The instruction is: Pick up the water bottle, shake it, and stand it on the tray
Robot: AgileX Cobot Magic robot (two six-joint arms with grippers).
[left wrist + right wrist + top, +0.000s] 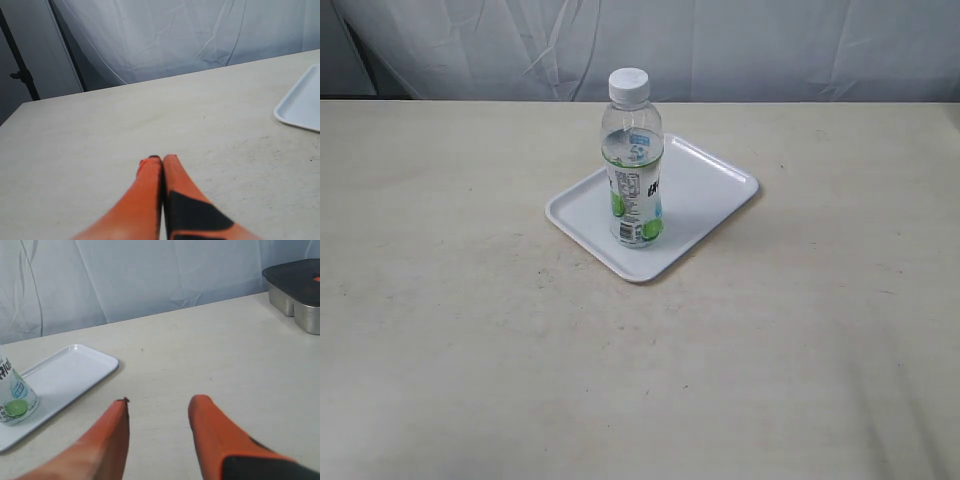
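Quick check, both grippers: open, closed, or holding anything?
Left gripper: closed, holding nothing.
Right gripper: open, empty; the water bottle stands apart on the tray.

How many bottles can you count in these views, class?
1. The water bottle stands upright on the tray, near its front corner; the right wrist view shows the same one. None seems hidden.

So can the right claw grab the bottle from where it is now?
Probably yes. The right claw is open, and only table lies between it and the water bottle, which stands upright on the tray. Nothing seems to block the way.
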